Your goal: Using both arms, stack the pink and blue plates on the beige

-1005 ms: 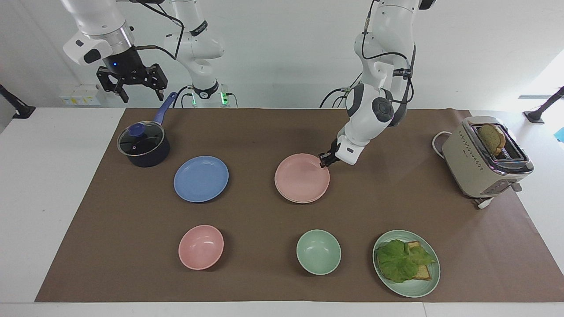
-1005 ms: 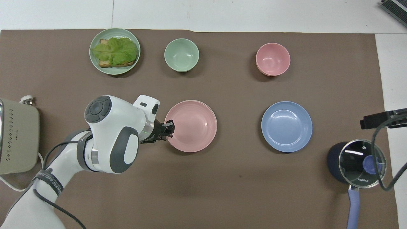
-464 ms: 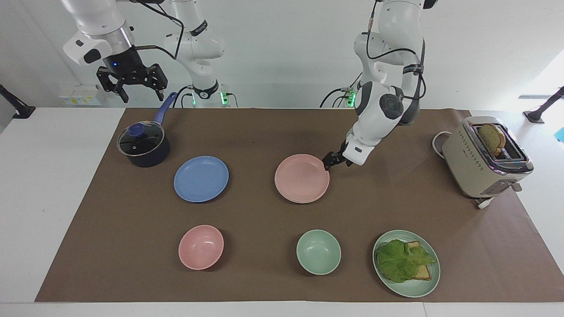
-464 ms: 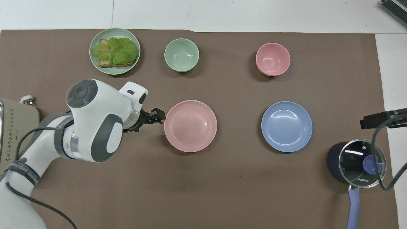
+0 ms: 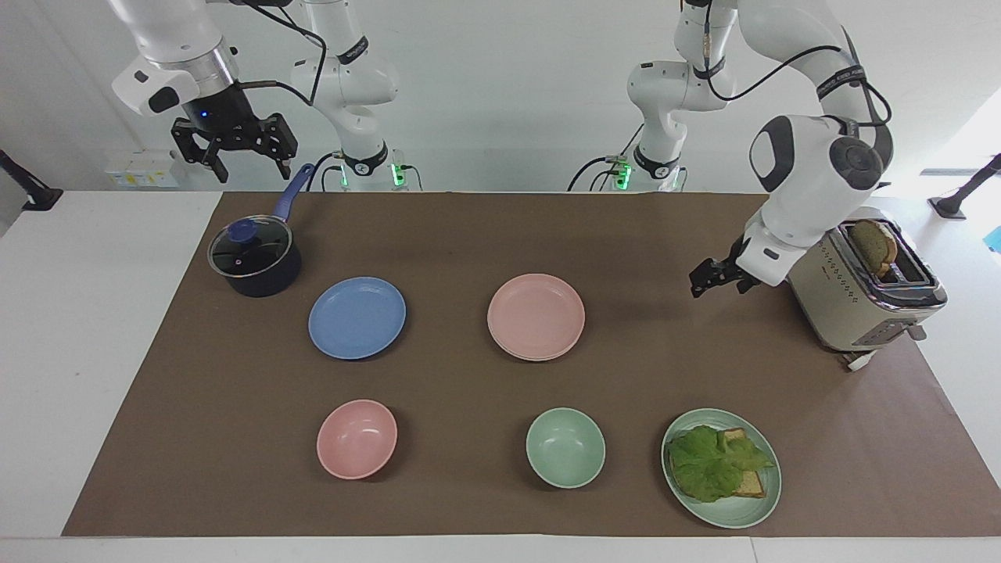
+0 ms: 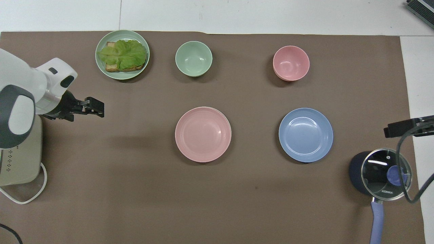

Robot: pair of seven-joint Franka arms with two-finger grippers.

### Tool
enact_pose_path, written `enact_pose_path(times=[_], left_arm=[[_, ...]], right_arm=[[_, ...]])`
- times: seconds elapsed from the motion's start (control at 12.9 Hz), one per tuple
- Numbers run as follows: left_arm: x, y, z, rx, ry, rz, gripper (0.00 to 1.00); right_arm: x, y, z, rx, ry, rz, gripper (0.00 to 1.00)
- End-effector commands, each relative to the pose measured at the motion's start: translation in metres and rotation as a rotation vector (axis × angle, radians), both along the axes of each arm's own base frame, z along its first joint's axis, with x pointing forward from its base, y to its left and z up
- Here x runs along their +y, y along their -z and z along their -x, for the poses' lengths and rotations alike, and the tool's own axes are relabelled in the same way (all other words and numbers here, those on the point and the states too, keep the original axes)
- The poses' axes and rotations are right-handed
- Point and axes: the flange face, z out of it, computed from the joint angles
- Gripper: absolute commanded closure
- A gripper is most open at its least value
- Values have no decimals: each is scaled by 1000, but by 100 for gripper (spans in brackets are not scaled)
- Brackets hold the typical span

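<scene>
Since a second ago the left arm's black two-finger gripper (image 5: 701, 283) has let go of the rim of the pale pink shallow round plate (image 5: 536, 315) and swung away toward its own end of the table; it now hangs empty over bare brown mat (image 5: 469, 234) just beside the beige metal toaster (image 5: 860, 289), its fingers apart and holding nothing. That pink plate has not shifted: it sits in the middle of the mat on top of a cream-beige shallow plate (image 5: 539, 356), of which only a thin pale edge peeks out beneath it. Well apart, toward the right arm's end of the table, the medium blue shallow round plate (image 5: 356, 317) lies flat on the mat by itself, untouched.

Up in the air over the table edge near the dark blue lidded saucepan (image 5: 255, 258), the right arm's black two-finger gripper (image 5: 235, 145) waits where it was, fingers spread wide and empty. From overhead only a dark corner of it shows at the frame's edge.

Farther from the robots stand a small pink bowl (image 5: 356, 439), a pale green bowl (image 5: 565, 447) and a pale green plate (image 5: 762, 500) carrying toast under a lettuce leaf (image 5: 715, 461). A slice of brown bread (image 5: 873, 245) sticks up out of the toaster's slot.
</scene>
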Motion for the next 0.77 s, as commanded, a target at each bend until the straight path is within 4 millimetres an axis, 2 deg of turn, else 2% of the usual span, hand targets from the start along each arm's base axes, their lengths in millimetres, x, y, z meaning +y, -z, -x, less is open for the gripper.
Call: enact_pose_path(times=[0.0,0.08,0.31,0.54,0.7], left_arm=[[20,-45,-1,-8,82,-44,0],[30,-65,2,-18,96,-55,0],[32,-124,11,-48,101,-69,0],[32,-153,21,-88,95,-69,0],[33,-155,24,-90,94,-68,0]], right_arm=[[-2,-2,1,-1,-1,-23,0],[-2,-2,1,-1,-1,-23,0],[-2,-2,1,-1,-1,-23,0],[1,-3,-2,-19,-17,-22,0],[5,-4,-5,-45,6,-21,0]])
